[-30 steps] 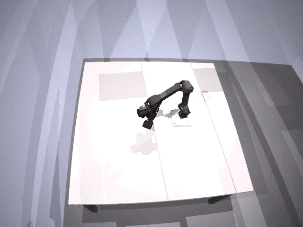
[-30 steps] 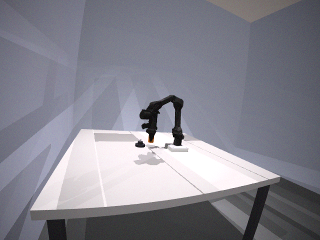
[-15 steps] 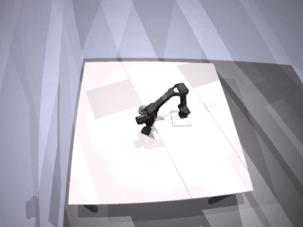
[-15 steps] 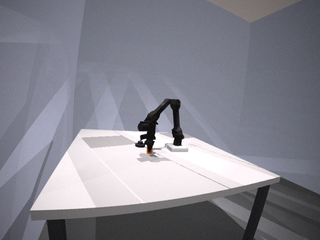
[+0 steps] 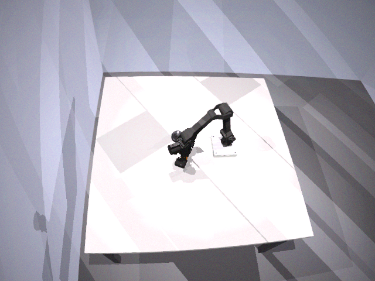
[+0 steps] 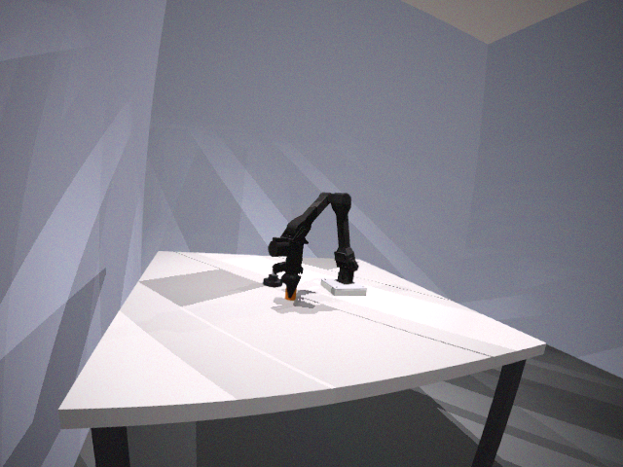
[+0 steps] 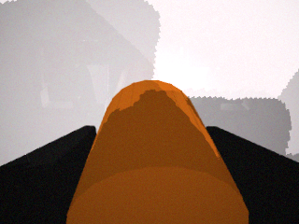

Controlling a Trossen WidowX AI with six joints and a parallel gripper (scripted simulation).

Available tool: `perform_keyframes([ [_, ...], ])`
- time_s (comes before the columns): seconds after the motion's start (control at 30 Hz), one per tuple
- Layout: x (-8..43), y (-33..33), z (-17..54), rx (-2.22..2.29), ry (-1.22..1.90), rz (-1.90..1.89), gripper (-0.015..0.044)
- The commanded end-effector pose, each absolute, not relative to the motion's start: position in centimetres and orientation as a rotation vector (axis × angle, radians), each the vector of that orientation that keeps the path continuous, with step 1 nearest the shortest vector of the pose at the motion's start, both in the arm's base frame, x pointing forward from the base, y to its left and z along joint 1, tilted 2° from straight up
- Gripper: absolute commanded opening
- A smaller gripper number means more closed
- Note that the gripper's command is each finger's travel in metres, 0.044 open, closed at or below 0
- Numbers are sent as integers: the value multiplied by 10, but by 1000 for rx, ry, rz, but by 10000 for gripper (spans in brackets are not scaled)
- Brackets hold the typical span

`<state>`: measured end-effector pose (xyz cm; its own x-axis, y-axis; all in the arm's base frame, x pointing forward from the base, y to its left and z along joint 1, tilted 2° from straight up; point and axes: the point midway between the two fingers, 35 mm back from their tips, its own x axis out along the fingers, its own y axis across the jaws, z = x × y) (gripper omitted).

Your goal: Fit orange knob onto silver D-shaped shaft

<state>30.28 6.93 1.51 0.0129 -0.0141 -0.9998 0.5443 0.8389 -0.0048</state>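
Observation:
The orange knob (image 5: 186,158) (image 6: 290,297) (image 7: 154,140) is upright, with its lower end at or very near the table top. My gripper (image 6: 290,293) (image 7: 150,136) points down around the knob. Its fingers stand on both sides of the knob, slightly open, with hardly any gap. The round black pedestal (image 5: 174,137) (image 6: 272,282) stands beside the knob, to its left in the exterior view and behind it in the top view. The silver shaft (image 6: 273,275) on top is small, and its flat side cannot be made out. The knob's hole is hidden underneath.
The arm's white base plate (image 5: 224,152) (image 6: 351,291) is right of the knob on the white table (image 5: 181,211) (image 6: 226,351). The wrist and camera parts hang close beside and above the pedestal. Shadows of the arm lie around the knob.

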Motion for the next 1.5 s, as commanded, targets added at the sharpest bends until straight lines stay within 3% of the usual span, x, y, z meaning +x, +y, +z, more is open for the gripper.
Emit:
perform_keyframes([
  [0.0, 303, 69, 15, 441, 1508, -458, 240],
  [0.43, 303, 69, 15, 441, 1508, -458, 240],
  [0.7, 302, 71, 95, 442, 1504, -465, 440],
  [1.47, 304, 70, 65, 442, 1503, -465, 440],
])
